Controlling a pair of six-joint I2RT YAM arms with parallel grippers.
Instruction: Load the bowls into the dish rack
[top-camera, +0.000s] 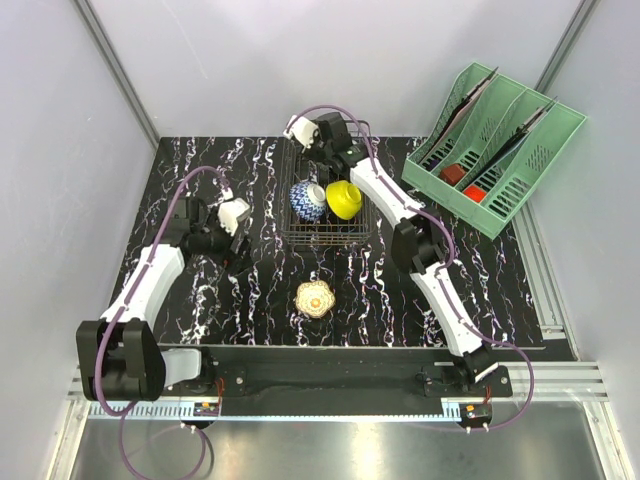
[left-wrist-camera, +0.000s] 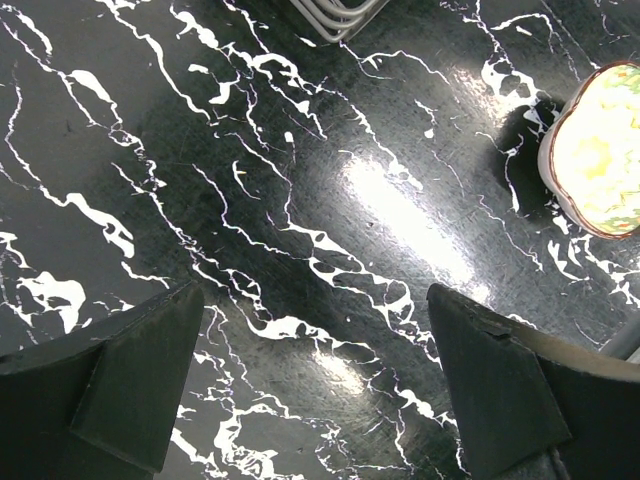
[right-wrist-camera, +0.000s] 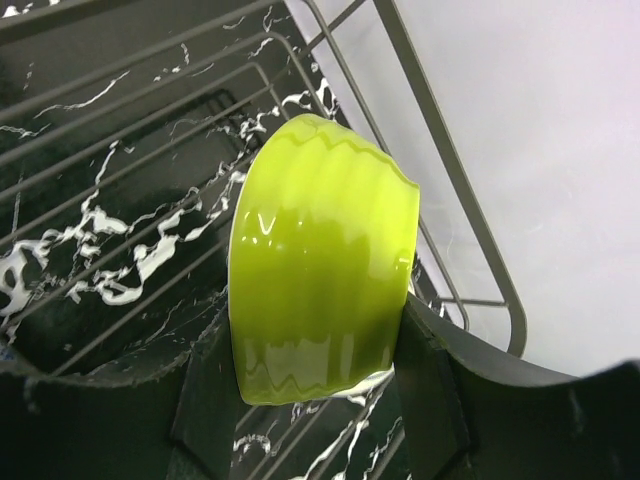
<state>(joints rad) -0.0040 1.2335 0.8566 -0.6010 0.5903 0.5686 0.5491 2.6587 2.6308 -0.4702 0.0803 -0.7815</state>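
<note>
Lime-green bowl (right-wrist-camera: 320, 270) stands on edge in right gripper (right-wrist-camera: 318, 395), over dish rack (top-camera: 322, 238).

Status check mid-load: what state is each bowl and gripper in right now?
left gripper: open, above bare table.
right gripper: shut on lime-green bowl.
lime-green bowl: gripped, on edge, inside dish rack.
blue floral bowl: in dish rack, tipped on its side.
yellow bowl: in dish rack, tipped on its side.
scalloped cream bowl: upright on table, not loaded.
</note>
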